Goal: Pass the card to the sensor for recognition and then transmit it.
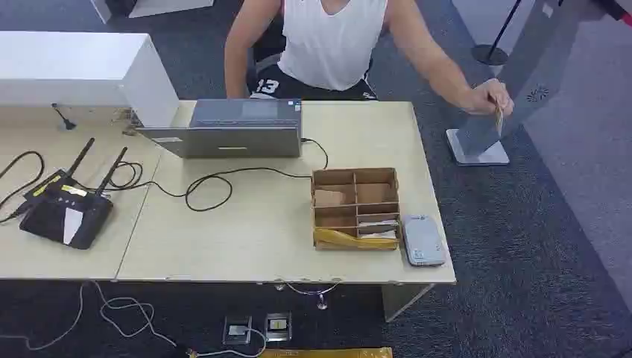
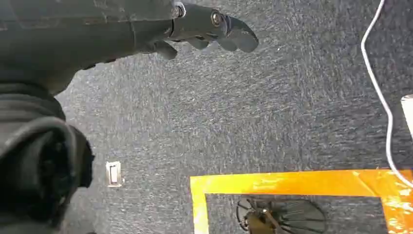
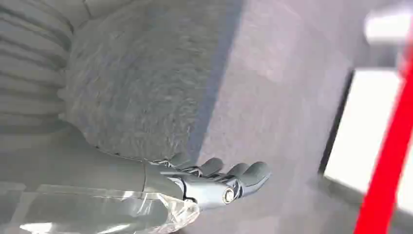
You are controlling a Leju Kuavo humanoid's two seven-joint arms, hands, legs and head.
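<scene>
Card (image 1: pixel 498 118): pinched in a person's hand (image 1: pixel 488 97) beside the desk (image 1: pixel 261 224), close to the sensor (image 1: pixel 423 240) stand; left robot hand (image 2: pixel 209 29) and right robot hand (image 3: pixel 214 180): fingers loosely spread, holding nothing.

An office: a pale desk (image 1: pixel 246 239) with a laptop (image 1: pixel 231 128) and router (image 1: pixel 65 212), on grey carpet (image 1: pixel 522 246).

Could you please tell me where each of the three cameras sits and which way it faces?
Head view: high on the robot, looking down at the table, the card box, the card reader and a seated person; none of the robot's body.
Left wrist view: behind the hanging left hand, facing carpet and orange floor tape.
Right wrist view: behind the empty right hand, facing carpet.
Both wrist views share the grey carpet.
</scene>
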